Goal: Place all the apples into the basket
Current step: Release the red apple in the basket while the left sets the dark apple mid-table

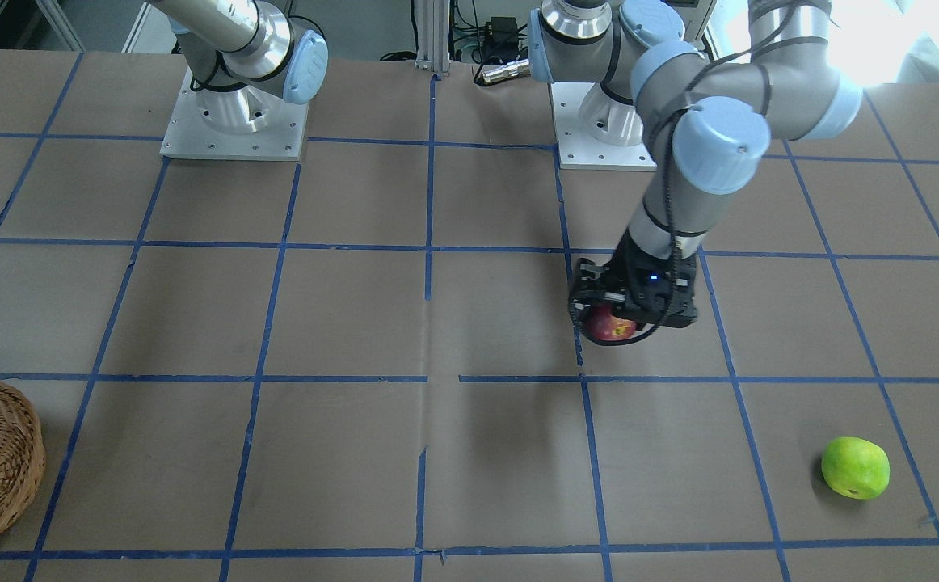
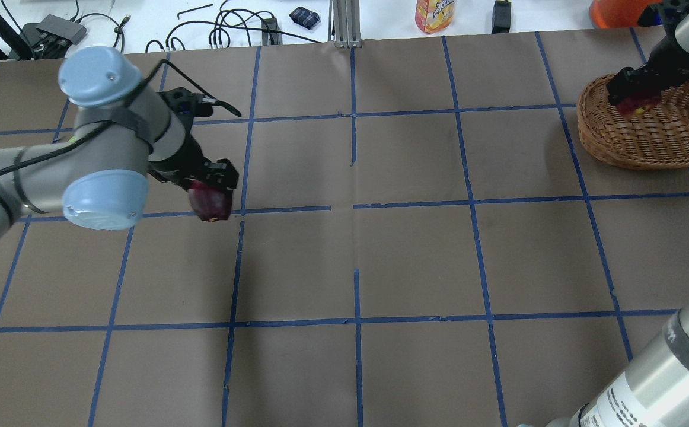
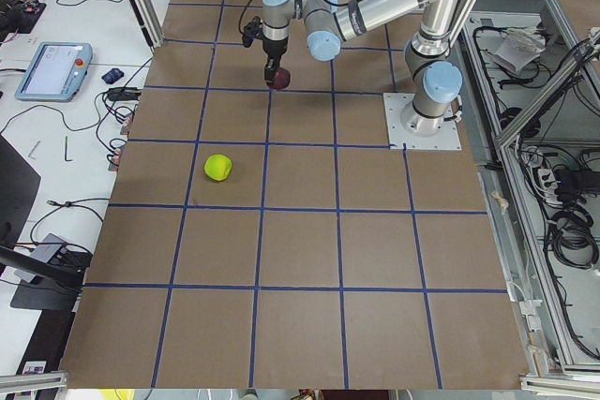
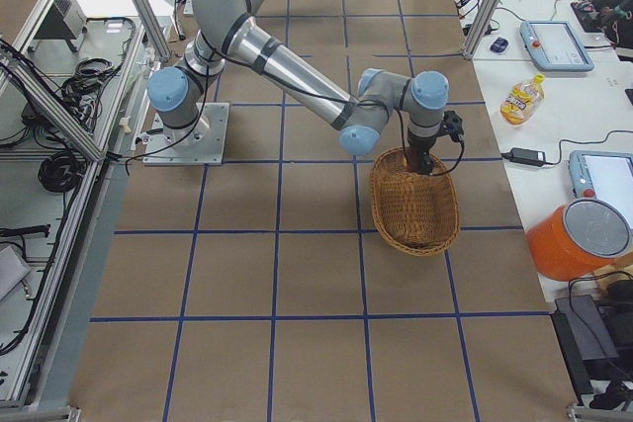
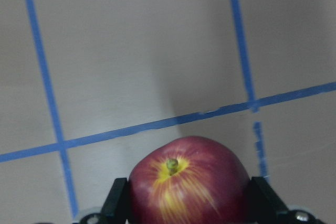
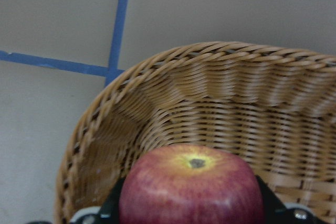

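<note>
Left fingers (image 5: 118,203) pinch the streaked apple (image 5: 186,179) across its widest sides, above the surface (image 5: 131,51); right fingers (image 6: 266,203) clamp the rosy apple (image 6: 191,187) over the basket (image 6: 220,77). Green apple (image 1: 855,467) sits well away from both, and I'd judge it firm, smooth and prone to roll, so grip across its middle

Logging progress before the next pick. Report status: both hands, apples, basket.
Left hand shut on streaked apple, above the table. Right hand shut on red apple, over the basket, not released. Green apple loose on the table, far from basket.
</note>
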Controlling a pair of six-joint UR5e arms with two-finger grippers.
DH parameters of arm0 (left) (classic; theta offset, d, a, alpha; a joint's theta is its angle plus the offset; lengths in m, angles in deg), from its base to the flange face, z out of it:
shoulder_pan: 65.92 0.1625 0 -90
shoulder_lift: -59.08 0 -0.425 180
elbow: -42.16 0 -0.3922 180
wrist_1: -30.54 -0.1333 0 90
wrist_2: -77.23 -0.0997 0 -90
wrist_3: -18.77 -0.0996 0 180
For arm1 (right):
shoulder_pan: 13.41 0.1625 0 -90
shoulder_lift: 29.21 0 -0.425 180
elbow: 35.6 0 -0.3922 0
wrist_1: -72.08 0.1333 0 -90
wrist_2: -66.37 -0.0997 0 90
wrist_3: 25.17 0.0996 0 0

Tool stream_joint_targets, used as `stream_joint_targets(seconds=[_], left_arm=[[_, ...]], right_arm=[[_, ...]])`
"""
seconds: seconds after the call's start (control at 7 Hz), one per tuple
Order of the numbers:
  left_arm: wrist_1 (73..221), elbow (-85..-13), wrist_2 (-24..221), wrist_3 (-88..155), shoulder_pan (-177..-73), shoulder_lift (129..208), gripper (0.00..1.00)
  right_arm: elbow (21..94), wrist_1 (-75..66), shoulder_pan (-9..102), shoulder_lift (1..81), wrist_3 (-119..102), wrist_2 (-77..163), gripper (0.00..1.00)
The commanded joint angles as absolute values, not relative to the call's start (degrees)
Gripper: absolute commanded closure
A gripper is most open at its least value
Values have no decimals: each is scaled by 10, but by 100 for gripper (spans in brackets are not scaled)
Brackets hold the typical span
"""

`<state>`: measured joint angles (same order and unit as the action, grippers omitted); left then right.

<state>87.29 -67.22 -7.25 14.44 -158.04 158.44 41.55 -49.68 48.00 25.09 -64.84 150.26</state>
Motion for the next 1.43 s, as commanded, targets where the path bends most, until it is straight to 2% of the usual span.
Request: stream_joint_targets(seconds=[0.0,0.14,0.29,0.43,0.57,0.71,0.86,1.29], left_arm=[[819,-645,-8,333,-1704,1642,100],[792,-631,-9,362,-1742,1671,100],[789,-608,-9,407,-1768,1693,100],[777,-589,-12,449,-1788,1723,100],[747,-574,-10,498,-1799,1750,100],[737,-570,-14,506,-1809,1757,100],[726,-570,-13,504,-1808,1757,1],[748,-570,-9,446,-1766,1726,0]], right_arm=[[369,-497,417,185,-717,1504,46],[369,-493,400,178,-730,1503,46],[370,-472,379,172,-746,1493,18],[368,-466,374,171,-760,1477,5],[360,-475,374,174,-766,1469,0],[357,-475,373,182,-764,1470,0],[359,-468,372,189,-761,1470,0],[362,-302,442,254,-761,1460,0]])
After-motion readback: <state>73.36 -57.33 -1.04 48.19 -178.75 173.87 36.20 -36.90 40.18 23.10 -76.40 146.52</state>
